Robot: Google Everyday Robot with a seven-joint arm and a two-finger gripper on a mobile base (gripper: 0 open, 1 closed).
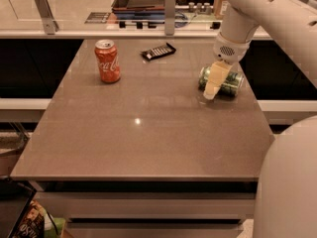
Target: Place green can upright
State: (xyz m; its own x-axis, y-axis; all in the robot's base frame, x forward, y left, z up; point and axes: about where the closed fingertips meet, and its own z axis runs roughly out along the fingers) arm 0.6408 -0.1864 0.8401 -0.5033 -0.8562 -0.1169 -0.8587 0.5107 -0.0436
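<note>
Green can on its side at the right edge of the counter, with the end effector in front of it.

The end effector (213,87) points down at the counter (148,133) and covers the left-middle part of the green can (233,83), which lies on its side near the far right edge; whether it is clenched, released or grasping the can cannot be told. Two cans in all: the second, a red can (107,61), stands upright well apart at the far left. One dark flat packet (158,51) lies between them nearer the back edge, its print too small to read. The robot's pale arm (257,14) enters from the top right, cut off by the frame.
</note>
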